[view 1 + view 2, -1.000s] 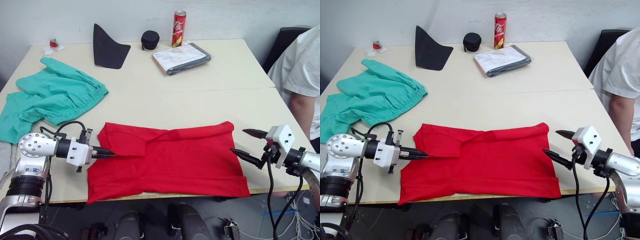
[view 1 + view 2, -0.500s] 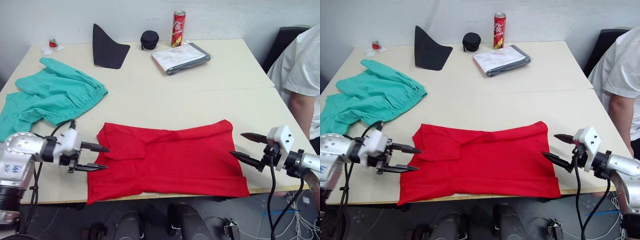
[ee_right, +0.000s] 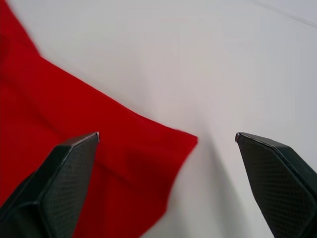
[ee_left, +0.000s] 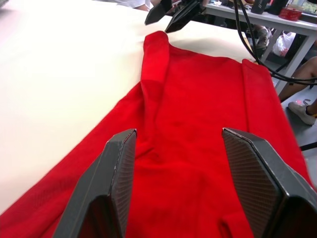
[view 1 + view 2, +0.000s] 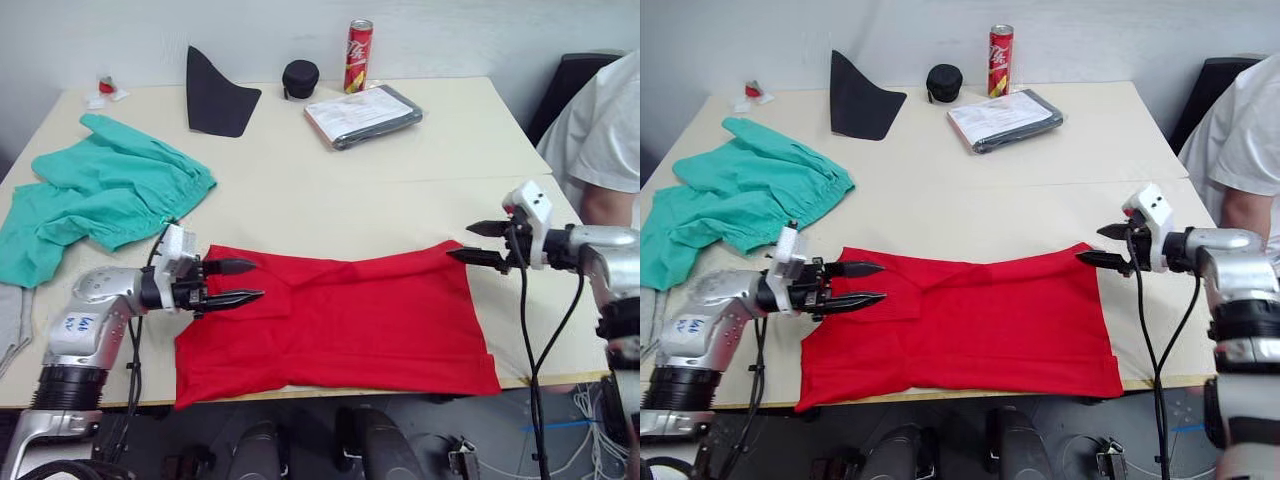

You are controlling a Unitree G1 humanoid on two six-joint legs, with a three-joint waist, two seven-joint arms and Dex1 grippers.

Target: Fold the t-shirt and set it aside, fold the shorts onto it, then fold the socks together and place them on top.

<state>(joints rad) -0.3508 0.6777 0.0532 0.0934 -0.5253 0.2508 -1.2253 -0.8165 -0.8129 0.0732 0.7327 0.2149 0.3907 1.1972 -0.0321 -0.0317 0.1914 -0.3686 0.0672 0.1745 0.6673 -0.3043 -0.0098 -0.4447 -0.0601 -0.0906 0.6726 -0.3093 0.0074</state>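
The t-shirt (image 5: 340,325) lies flat along the bench's (image 5: 400,180) near edge; both hands, left (image 5: 248,282) and right (image 5: 468,242), hover spread over its far corners.

The tall red drinks can (image 5: 357,57) at the far edge of the pale table (image 5: 440,150) bears white script lettering down its side — Coca-Cola style, though the letters cannot be made out singly. The silver upper part of the left arm (image 5: 82,325) carries a small dark marking, too small to read.
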